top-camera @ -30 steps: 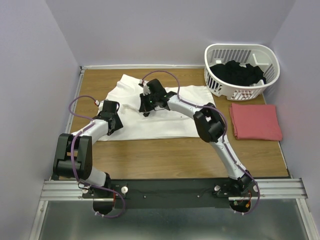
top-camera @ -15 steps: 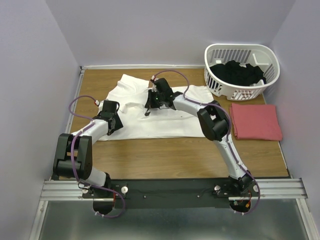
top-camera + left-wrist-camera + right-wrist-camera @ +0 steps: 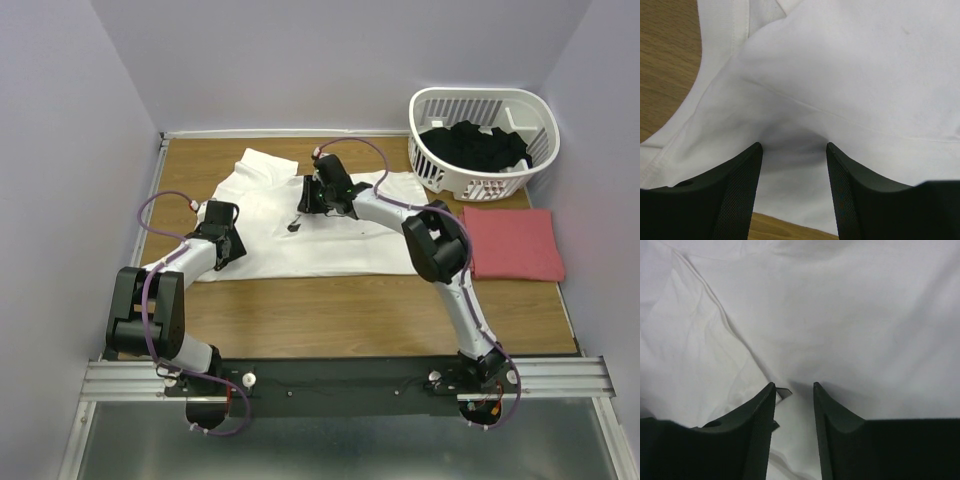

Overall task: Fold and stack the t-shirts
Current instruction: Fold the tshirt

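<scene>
The white t-shirt (image 3: pixel 340 240) lies spread out on the wooden table (image 3: pixel 380 310), wrinkled near its collar. The salmon-red t-shirt (image 3: pixel 510 243) lies folded at the right. My left gripper (image 3: pixel 226 250) is at the white shirt's near-left edge. In the left wrist view it (image 3: pixel 793 147) is open, with white cloth (image 3: pixel 850 75) bulging between the jaws. My right gripper (image 3: pixel 304 202) is over the shirt's upper middle. In the right wrist view it (image 3: pixel 793 386) is narrowly open over white cloth (image 3: pixel 850 320), and a small dark tag (image 3: pixel 784 391) lies by its left finger.
A white slatted basket (image 3: pixel 430 165) holding dark clothes (image 3: pixel 475 145) stands at the back right, just behind the red shirt. Purple walls close in the table on the left, back and right. Bare wood shows in front of the shirts.
My right gripper has moved right and slightly away from me across the white shirt. The left arm has stayed put.
</scene>
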Controlling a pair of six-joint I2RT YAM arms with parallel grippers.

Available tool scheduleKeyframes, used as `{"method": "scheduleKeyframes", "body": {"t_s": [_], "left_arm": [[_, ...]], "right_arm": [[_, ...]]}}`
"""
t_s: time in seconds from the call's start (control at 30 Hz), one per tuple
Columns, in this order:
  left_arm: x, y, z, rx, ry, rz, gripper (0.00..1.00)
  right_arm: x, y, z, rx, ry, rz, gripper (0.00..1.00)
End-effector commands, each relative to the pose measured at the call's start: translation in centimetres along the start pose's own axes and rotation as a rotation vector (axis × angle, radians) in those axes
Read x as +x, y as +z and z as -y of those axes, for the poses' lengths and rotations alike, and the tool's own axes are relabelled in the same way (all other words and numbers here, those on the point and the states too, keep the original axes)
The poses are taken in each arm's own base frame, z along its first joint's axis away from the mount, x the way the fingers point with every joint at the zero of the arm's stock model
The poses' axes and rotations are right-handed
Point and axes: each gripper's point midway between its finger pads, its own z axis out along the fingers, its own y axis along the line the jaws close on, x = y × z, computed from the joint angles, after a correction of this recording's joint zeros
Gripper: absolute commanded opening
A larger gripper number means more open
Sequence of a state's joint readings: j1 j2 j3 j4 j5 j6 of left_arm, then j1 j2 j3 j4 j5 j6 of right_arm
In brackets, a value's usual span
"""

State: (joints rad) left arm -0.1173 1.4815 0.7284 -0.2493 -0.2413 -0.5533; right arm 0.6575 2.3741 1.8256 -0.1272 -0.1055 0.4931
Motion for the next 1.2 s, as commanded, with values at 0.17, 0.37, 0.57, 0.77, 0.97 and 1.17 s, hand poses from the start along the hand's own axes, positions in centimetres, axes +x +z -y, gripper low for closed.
{"method": "scheduleKeyframes", "body": {"t_s": [0.17,0.37,0.57,0.77,0.97,1.17], "left_arm": [[-1.0,-1.5,0.1,0.015,-0.016,0.023,0.67],[-4.4,-3.9,0.3,0.014,-0.102,0.123,0.68],[-2.8,-1.6,-1.9,-0.011,-0.197,0.039,0.68],[0.9,-0.1,-4.7,-0.054,-0.250,-0.061,0.67],[2.9,-0.4,-6.6,-0.090,-0.311,-0.102,0.67],[3.1,-1.5,-7.6,-0.139,-0.378,-0.106,0.64]], "right_arm": [[-3.9,-8.4,1.3,0.104,-0.092,0.122,0.55],[1.1,-14.5,8.5,0.216,0.003,0.032,0.55],[5.7,-20.4,15.3,0.330,0.145,-0.033,0.59],[9.3,-22.9,17.3,0.399,0.195,-0.090,0.69],[14.6,-24.5,18.9,0.495,0.268,-0.219,0.76],[19.2,-27.3,19.3,0.572,0.348,-0.348,0.79]]}}
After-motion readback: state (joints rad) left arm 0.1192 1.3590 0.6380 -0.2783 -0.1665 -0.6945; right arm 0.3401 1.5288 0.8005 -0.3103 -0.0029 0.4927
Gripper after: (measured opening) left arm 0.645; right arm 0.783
